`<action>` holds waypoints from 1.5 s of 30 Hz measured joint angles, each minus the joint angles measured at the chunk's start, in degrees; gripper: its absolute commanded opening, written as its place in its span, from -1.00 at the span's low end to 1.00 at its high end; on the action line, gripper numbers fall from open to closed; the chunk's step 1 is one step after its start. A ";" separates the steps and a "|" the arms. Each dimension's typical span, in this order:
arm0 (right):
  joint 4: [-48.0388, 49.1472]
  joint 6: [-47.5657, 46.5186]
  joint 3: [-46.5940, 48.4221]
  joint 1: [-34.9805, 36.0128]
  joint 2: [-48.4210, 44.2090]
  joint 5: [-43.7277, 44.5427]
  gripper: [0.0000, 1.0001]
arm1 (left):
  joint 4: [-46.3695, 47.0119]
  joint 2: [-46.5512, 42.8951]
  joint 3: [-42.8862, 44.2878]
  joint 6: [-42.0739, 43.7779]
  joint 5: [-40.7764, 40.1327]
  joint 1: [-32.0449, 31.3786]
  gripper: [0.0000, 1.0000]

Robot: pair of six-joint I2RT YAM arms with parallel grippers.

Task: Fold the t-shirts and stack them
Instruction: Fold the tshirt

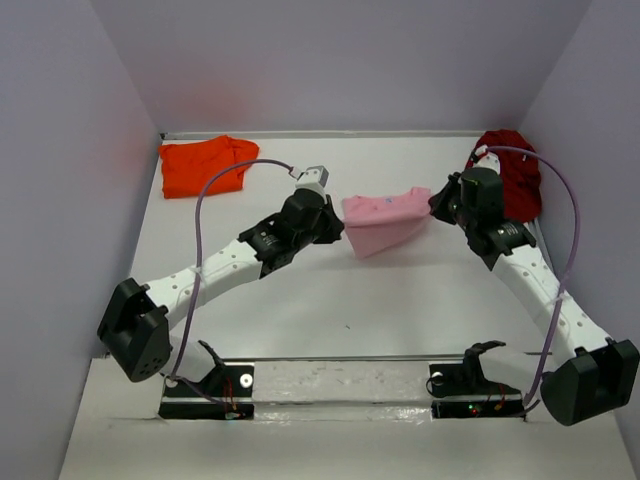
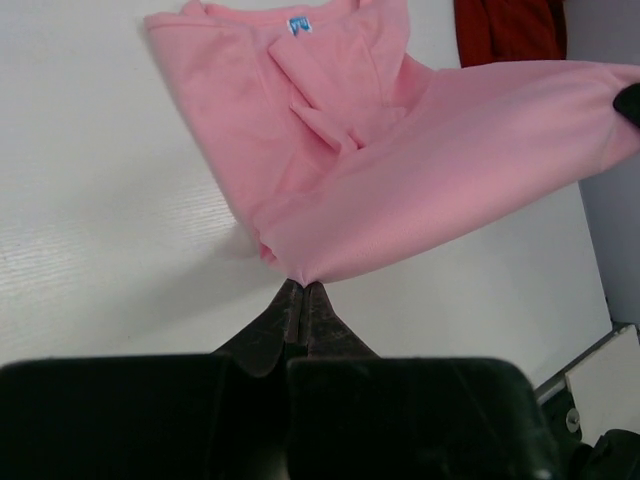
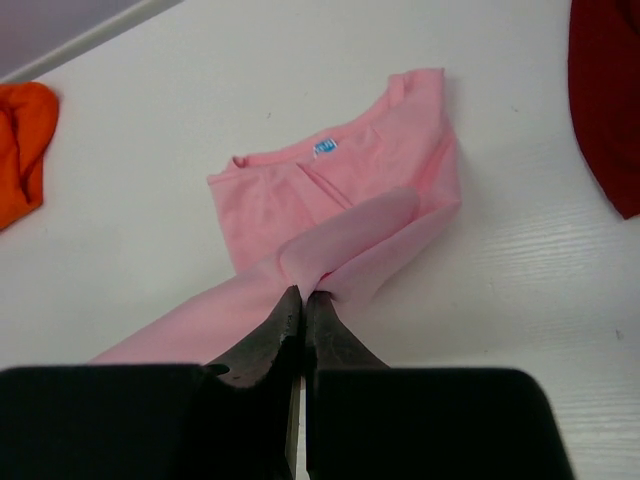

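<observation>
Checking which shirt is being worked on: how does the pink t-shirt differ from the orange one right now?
The pink t-shirt is pinched by the left gripper and the right gripper and is partly lifted off the table; the orange t-shirt lies untouched. The pink t-shirt is near the middle of the table; the orange t-shirt is in the far left corner. Both are plain cloth shirts.

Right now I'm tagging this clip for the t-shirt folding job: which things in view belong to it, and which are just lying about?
Belongs to the job:
- light pink cloth t-shirt, pinched by the left end effector and the right end effector

Just there:
- bright orange cloth t-shirt
- dark red cloth t-shirt
- white table
- pale lilac enclosure walls
</observation>
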 measured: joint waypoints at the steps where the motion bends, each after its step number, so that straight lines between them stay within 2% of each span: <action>1: -0.70 0.09 -0.31 0.00 -1.60 0.00 -1.00 | -0.17 -0.61 -0.28 -0.39 -0.26 -0.52 -1.00; 5: -1.05 0.17 -0.24 0.07 -2.56 0.00 -1.00 | -0.37 -1.57 -0.31 -0.96 -1.42 -0.66 -1.00; 10: -1.51 0.04 1.95 0.33 4.61 0.44 -1.00 | -1.60 -0.42 0.90 -0.81 -2.69 -0.50 -1.00; 17: -1.38 -0.07 6.38 0.35 15.72 5.27 -1.00 | -1.88 9.18 8.61 1.57 -2.45 1.62 -1.00; 30: 1.25 0.85 5.31 0.35 17.07 16.46 -1.00 | -1.97 29.57 26.45 6.99 6.80 8.68 -1.00; 35: 4.00 1.01 6.45 0.35 23.32 19.43 -1.00 | -2.12 36.09 32.81 8.13 9.73 10.34 -1.00; 36: 4.61 0.98 7.10 0.35 25.33 19.74 -0.82 | -2.10 37.00 33.53 8.39 9.90 10.60 -1.00; 37: 4.90 0.94 8.15 0.37 27.50 20.20 -0.34 | -2.29 37.77 34.07 8.59 10.03 10.78 -0.89; 38: 5.22 0.70 8.92 0.35 29.14 20.50 0.16 | -2.51 38.45 34.58 8.92 10.23 10.95 -0.70; 39: 6.08 0.24 10.34 0.35 31.54 20.96 0.55 | -2.71 38.97 35.08 9.16 10.36 11.08 -0.49; 40: 7.04 -0.31 12.26 0.35 34.53 21.49 0.77 | -2.82 39.36 35.41 9.40 10.43 11.10 -0.11; 43: 10.01 -2.60 15.52 0.24 39.04 22.05 0.96 | -2.60 39.45 35.36 9.88 10.38 11.23 0.14; 45: 11.43 -3.56 16.31 0.24 40.17 22.01 0.96 | -0.83 38.80 33.99 10.03 10.23 11.34 0.17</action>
